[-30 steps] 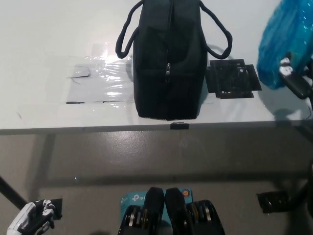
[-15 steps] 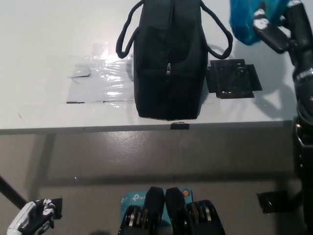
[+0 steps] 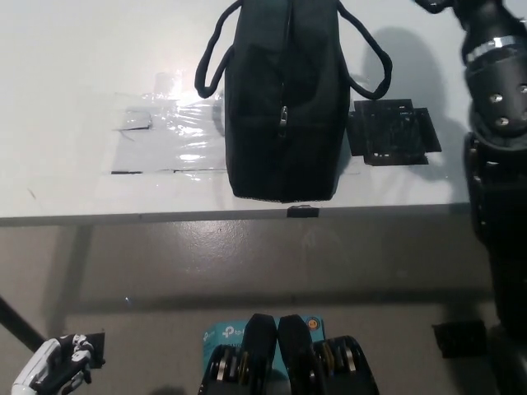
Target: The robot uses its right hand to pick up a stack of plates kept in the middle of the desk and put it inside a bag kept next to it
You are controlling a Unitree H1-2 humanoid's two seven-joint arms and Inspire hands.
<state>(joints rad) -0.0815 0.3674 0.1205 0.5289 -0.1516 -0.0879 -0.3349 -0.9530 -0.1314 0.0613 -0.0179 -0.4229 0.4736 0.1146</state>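
Black bag (image 3: 284, 99): upright mid-worktop (image 3: 82, 66), handles splayed for loading. Right hand: above frame, arm (image 3: 494, 123) raised; grip unverifiable. Plates: unseen, presumably carried. Left hand (image 3: 53, 370): idle, low; grip unclear.

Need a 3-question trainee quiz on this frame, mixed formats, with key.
1. True or false: the black bag stands on the white desk.
2. Which lies right of the bag in the picture? A) black mat B) a red cup C) a laptop
3. Fill in: the white left hand rests at the picture's lower ____.

Key: 1 true; 2 A; 3 left. Note: the right arm reaches up past the top edge; its hand and the plates are out of view.
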